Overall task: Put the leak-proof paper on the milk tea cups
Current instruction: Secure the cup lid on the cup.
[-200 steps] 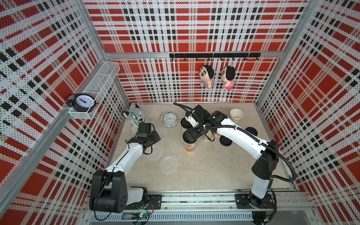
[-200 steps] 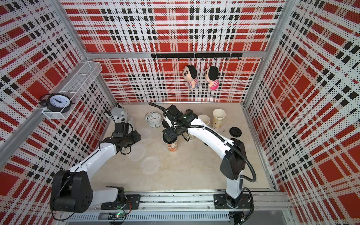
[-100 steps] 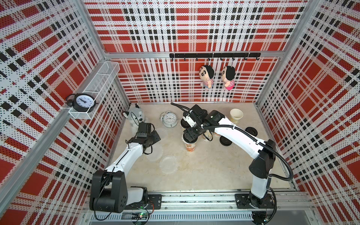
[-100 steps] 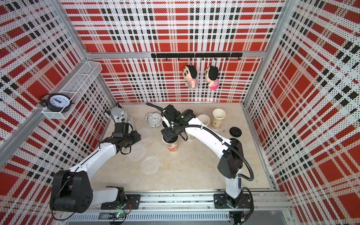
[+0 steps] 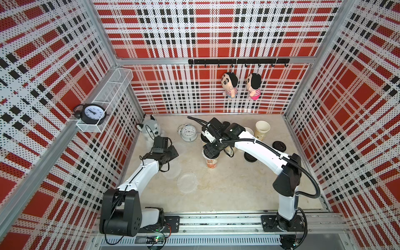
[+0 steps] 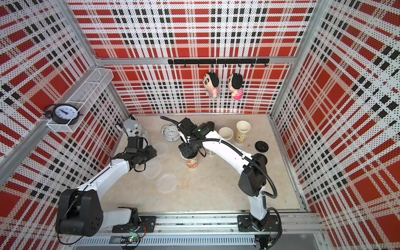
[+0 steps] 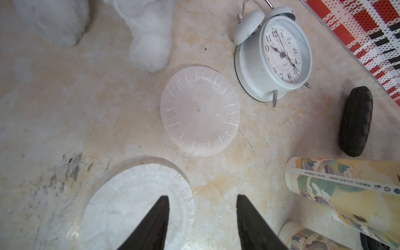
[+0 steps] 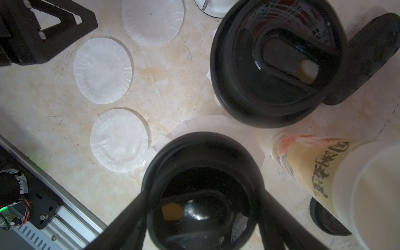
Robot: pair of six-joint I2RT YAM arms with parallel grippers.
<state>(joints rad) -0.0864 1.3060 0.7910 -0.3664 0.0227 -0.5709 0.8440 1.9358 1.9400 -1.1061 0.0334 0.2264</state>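
Observation:
My right gripper (image 8: 205, 192) is over a milk tea cup (image 5: 211, 162) in mid-table. Its fingers press both sides of the black lid (image 8: 203, 173) on that cup. A leak-proof paper (image 8: 218, 126) sticks out from under this lid. Behind it stands another lidded cup (image 8: 279, 62). Three loose papers (image 8: 102, 70) (image 8: 119, 140) (image 8: 152, 20) lie flat on the table. My left gripper (image 7: 201, 197) hangs open and empty, one fingertip (image 7: 162, 207) over a paper (image 7: 138, 205), with another paper (image 7: 200, 110) beyond. Two open cups (image 6: 243, 132) (image 6: 225, 133) stand at the back right.
A white alarm clock (image 5: 189, 133) and a plush husky (image 5: 150, 131) sit at the back left. A black oblong case (image 7: 356, 121) lies near the clock. Loose black lids (image 5: 279, 146) (image 5: 250, 157) lie at the right. The metal rail (image 5: 216, 223) runs along the front edge.
The right gripper's jaws have narrowed around the black lid on the middle cup, and the arm has shifted slightly left. The left arm has not moved.

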